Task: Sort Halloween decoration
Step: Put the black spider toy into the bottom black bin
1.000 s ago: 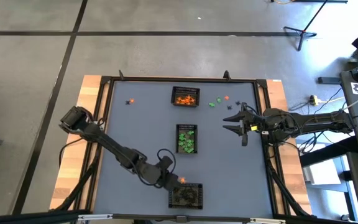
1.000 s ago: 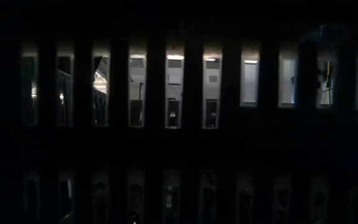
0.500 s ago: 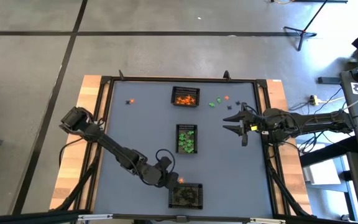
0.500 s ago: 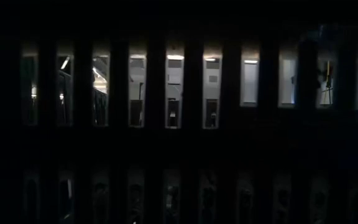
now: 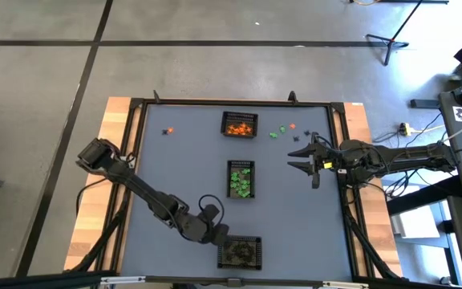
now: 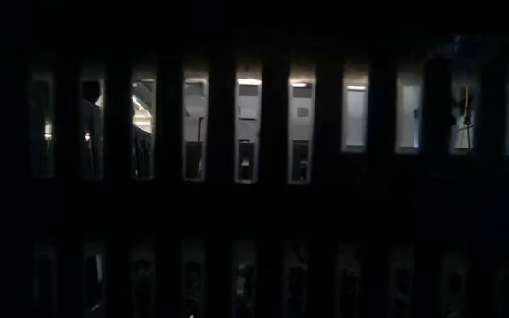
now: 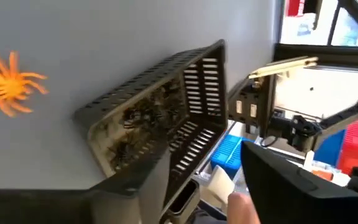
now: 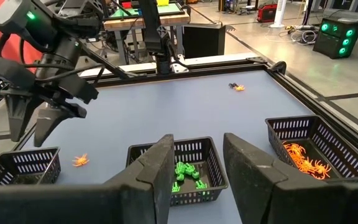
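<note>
Fingers of the left gripper (image 8: 42, 118) stand apart, orange spider (image 7: 8, 83) loose beside them on the worktop; regrasp squarely, carry to orange basket (image 5: 240, 126).

Matt grey table top (image 5: 183, 177); wooden side boards (image 5: 112, 128); black mesh baskets (image 7: 160, 118); glossy orange plastic spider (image 7: 10, 83).

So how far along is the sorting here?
Partly done: the orange basket, green basket and black basket hold matching trinkets. Both the left claw, beside the black basket, and the waiting right claw are open, empty. Left: an orange spider by that basket and loose trinkets elsewhere.
</note>
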Available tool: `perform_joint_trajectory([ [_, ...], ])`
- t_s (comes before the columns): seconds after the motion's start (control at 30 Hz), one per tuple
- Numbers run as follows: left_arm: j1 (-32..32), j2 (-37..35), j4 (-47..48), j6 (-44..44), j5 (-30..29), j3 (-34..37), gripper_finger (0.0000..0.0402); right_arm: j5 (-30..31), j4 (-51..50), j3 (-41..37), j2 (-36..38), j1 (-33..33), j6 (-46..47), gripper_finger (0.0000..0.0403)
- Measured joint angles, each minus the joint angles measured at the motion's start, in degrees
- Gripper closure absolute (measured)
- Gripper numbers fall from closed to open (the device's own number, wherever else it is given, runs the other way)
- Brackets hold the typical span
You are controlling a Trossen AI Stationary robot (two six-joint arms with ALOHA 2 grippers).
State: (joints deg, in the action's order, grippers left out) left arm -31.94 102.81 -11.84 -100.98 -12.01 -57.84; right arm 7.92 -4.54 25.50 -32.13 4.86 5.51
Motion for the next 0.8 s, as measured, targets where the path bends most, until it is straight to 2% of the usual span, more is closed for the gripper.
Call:
perform_joint_trajectory([
  [0.17,1.2,-2.1,10.2,-5.9,2.4,0.0,0.0175,0.0,0.0,0.0,0.0,0.0,0.0,0.0265],
  [0.3,2.6,-2.9,17.6,-11.4,4.9,0.0,0.0162,0.0,0.0,0.0,0.0,0.0,0.0,0.0265],
  [0.43,3.9,-3.1,19.2,-11.6,7.7,0.0,0.0158,0.0,0.0,0.0,0.0,0.0,0.0,0.0265],
  [0.8,4.7,-2.7,23.8,-16.1,7.4,0.0,0.0158,0.0,0.0,0.0,0.0,0.0,0.0,0.0265],
])
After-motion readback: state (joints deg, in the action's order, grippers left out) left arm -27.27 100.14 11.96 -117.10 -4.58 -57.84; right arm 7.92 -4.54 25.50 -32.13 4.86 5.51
